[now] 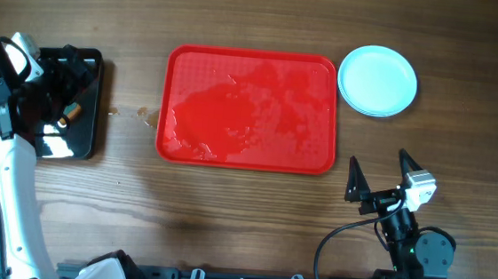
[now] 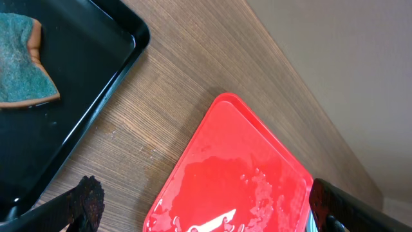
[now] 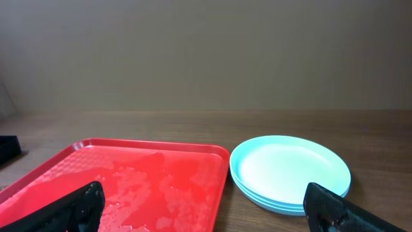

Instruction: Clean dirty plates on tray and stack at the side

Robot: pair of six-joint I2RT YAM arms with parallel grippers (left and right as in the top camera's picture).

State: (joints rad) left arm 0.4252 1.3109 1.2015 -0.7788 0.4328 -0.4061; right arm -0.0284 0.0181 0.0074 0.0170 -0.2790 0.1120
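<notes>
Left hand (image 2: 206, 195) and right hand (image 1: 378, 160) open, hold nothing | step: plates (image 1: 377, 80) stacked far right of wet tray (image 1: 250, 108), job looks done | next: just rest

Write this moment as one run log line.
plates: stacked beside tray | tray: wet, no plates | jaws: both open, empty

Wooden table (image 1: 225, 218), black tray (image 2: 84, 71), green sponge (image 2: 19, 64) inside

1. Our left arm (image 1: 4, 192) rises along the left side with its wrist bent inward. The left fingers (image 2: 87, 201) are spread wide and empty.
2. Our right arm (image 1: 419, 246) sits low at right. The right fingers (image 1: 354, 179) are spread wide and empty.
</notes>
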